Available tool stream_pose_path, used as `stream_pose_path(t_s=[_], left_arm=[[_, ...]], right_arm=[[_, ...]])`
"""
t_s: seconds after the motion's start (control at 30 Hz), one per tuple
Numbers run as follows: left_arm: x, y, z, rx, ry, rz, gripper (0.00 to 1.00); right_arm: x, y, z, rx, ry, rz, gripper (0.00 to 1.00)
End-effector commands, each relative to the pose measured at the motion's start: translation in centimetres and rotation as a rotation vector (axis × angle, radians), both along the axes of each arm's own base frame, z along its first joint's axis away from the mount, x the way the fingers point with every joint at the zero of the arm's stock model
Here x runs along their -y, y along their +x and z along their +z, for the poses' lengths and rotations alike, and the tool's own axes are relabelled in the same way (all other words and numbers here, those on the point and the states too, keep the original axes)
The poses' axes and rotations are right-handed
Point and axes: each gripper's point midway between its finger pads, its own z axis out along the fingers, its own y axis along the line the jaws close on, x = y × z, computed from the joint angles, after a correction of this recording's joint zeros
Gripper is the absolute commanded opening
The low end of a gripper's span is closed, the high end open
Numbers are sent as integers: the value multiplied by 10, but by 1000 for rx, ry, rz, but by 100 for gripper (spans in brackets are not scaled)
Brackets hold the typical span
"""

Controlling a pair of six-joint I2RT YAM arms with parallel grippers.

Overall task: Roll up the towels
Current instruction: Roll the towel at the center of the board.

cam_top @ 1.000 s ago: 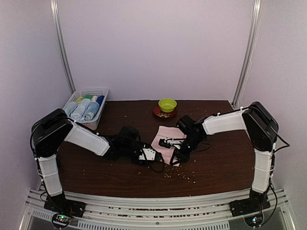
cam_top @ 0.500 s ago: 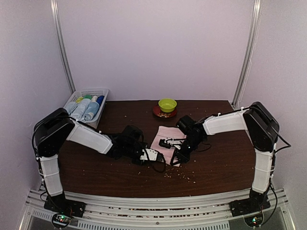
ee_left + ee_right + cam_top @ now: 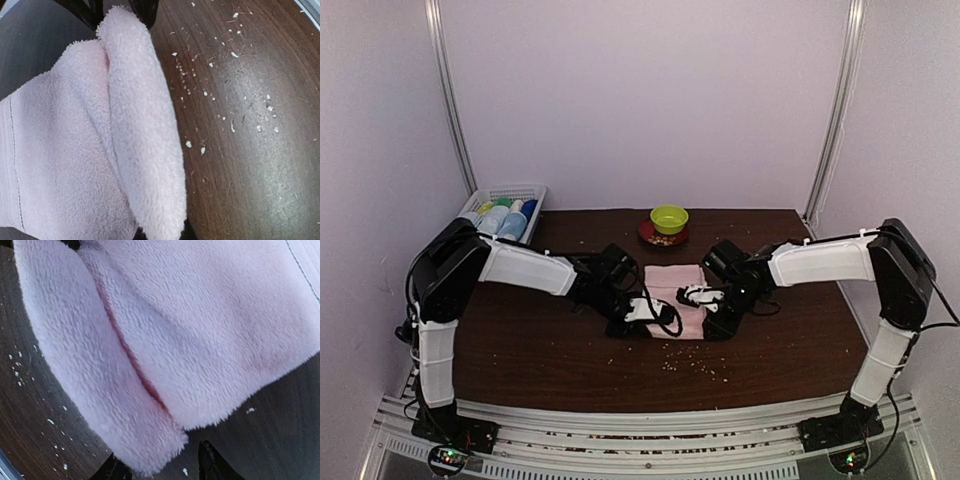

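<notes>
The pale pink towel (image 3: 676, 284) lies at the table's middle, between both grippers. Its near edge is folded over into a thick roll (image 3: 145, 150). My left gripper (image 3: 654, 311) is shut on that fold, and in the left wrist view (image 3: 160, 235) its tips are almost hidden under the cloth. My right gripper (image 3: 706, 300) stands open at the towel's right near corner. In the right wrist view (image 3: 160, 467) its dark fingertips (image 3: 210, 462) are apart, and the rolled corner of the towel (image 3: 150, 440) lies over the left one. A light blue towel cannot be made out apart from the rolled cloths in the basket.
A white mesh basket (image 3: 535, 190) with several rolled cloths stands at the back left. A green bowl (image 3: 669, 217) on a red plate sits at the back centre. Pale crumbs (image 3: 698, 366) dot the dark table in front of the towel.
Both arms have swung to the right. The towel now lies squarer with its near edge folded over. The left gripper closed on that edge and the right gripper opened.
</notes>
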Motion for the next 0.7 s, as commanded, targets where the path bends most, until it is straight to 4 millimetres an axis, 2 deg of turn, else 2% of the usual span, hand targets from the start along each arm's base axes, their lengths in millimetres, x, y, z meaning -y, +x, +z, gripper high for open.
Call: stream_pose_path(t_s=[0.0,0.17,0.53,0.67], left_arm=[[-23,-37,-31,-313,170,21,0],[-27,-33,-43,-388,243,73,0],[-30,-21,-48,-492,205,160,0],[-32,-20,-51,-530,179,203,0]], right_arm=[[19,11,21,211,-83,-54,49],[22,14,37,386,-48,-86,55],[33,22,84,699,125,-222,58],[30,13,105,812,190,-192,58]])
